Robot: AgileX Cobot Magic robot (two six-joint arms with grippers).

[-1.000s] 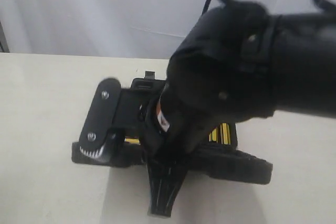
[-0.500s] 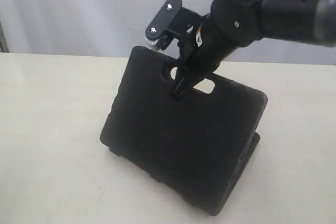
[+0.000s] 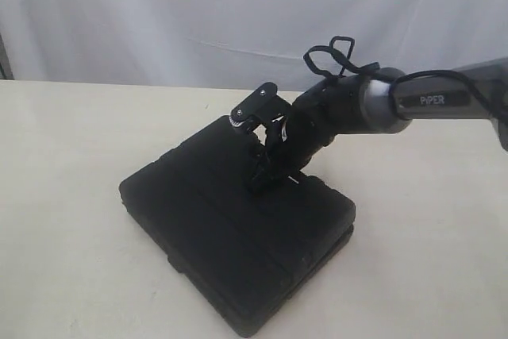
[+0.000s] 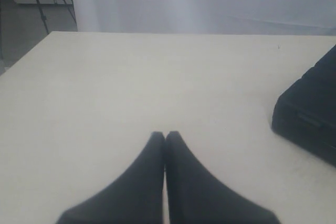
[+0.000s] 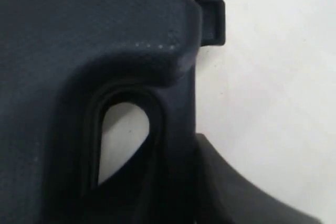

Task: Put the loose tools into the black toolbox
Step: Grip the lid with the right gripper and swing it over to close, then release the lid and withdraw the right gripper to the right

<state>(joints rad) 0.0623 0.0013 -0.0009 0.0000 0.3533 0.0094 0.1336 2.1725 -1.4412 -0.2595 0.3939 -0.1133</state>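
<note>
The black toolbox (image 3: 230, 252) lies flat on the table with both halves folded together. My right gripper (image 3: 266, 168) is at its far edge, opening at the handle bar. In the right wrist view one finger passes through the handle cutout (image 5: 123, 135) and the other is at the outer side of the black toolbox (image 5: 79, 24), with the right gripper (image 5: 176, 150) opening around the bar. My left gripper (image 4: 165, 136) is shut and empty, hovering over bare table. A corner of the black toolbox (image 4: 310, 114) shows beside it. No loose tools are in view.
The cream table (image 3: 63, 196) spreads around the case, with a white curtain (image 3: 159, 13) behind it. A small latch tab (image 5: 212, 19) sticks out from the case edge. The right arm's cable loop (image 3: 333, 57) rises above its wrist.
The case was open flat with yellow-black tools showing, then one half stood upright in my right gripper. Now that half is lowered onto the other and the arm is still at the handle.
</note>
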